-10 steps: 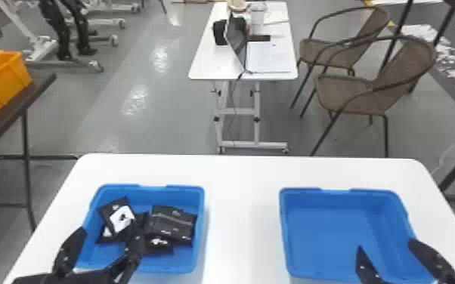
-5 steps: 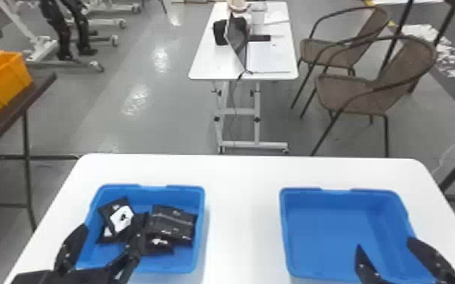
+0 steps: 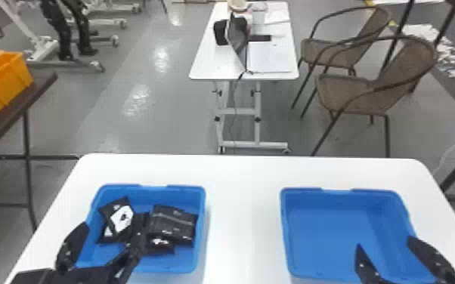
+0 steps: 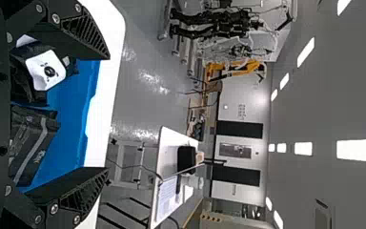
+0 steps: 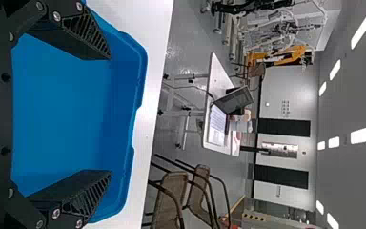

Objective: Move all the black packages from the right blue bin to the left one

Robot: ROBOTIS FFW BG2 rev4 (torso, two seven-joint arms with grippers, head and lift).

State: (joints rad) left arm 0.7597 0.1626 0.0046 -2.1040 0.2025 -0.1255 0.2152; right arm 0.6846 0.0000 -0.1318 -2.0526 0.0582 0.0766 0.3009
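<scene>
In the head view my left gripper (image 3: 104,236) stands open over the near side of the left blue bin (image 3: 187,190), where several black packages (image 3: 172,224) lie heaped, one with a white label. My right gripper (image 3: 387,241) is open above the near right part of the right blue bin (image 3: 325,234), whose visible floor is bare. The left wrist view has the left gripper (image 4: 107,113) with its fingers wide apart and black packages (image 4: 28,143) beyond them. In the right wrist view the right gripper (image 5: 110,114) is spread over the bin's blue floor (image 5: 62,109).
Both bins rest on a white table (image 3: 243,211), with a strip of tabletop between them. Behind it stand a smaller white table (image 3: 215,64) and brown chairs (image 3: 351,94). An orange crate (image 3: 5,81) sits on a dark table at the left.
The left gripper has hardly moved and its fingers stand as wide as before. The right arm and the packages look unchanged.
</scene>
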